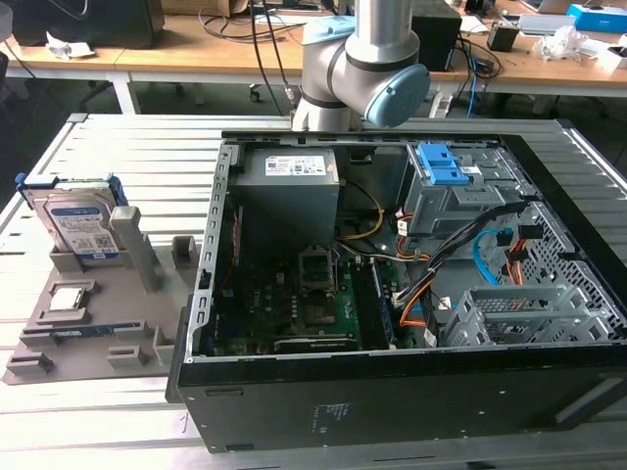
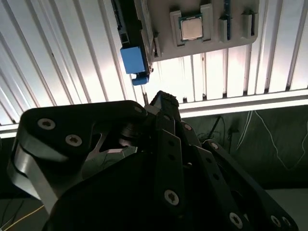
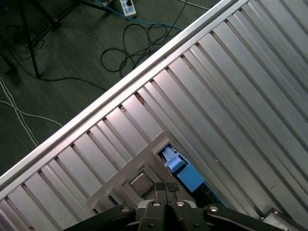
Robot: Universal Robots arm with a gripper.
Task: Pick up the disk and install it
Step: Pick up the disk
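Disk and gripper, call it for me, tool first!

— Gripper in the first wrist view: fingers pressed tip to tip, nothing between them. The second wrist view agrees. The linkages run up to one closed point, and it's empty-handed.

And the disk from there?

— Just beyond those tips, and clear of them with no contact. In the second wrist view the disk is seen edge-on, its blue side rail the nearest part to the gripper. Right beside it sits the grey tray, with the processor chip in a square pocket.

What does the exterior view add?

— The label face! There the disk stands upright on its edge in a slot of the tray, at the exterior view's left, beside the open computer case. The chip lies flat in front of it. The arm rises behind the case, well apart from the disk.

Anything extra from the first wrist view?

— The slatted table ends at a rail, and cables lie coiled on the dark floor past it.
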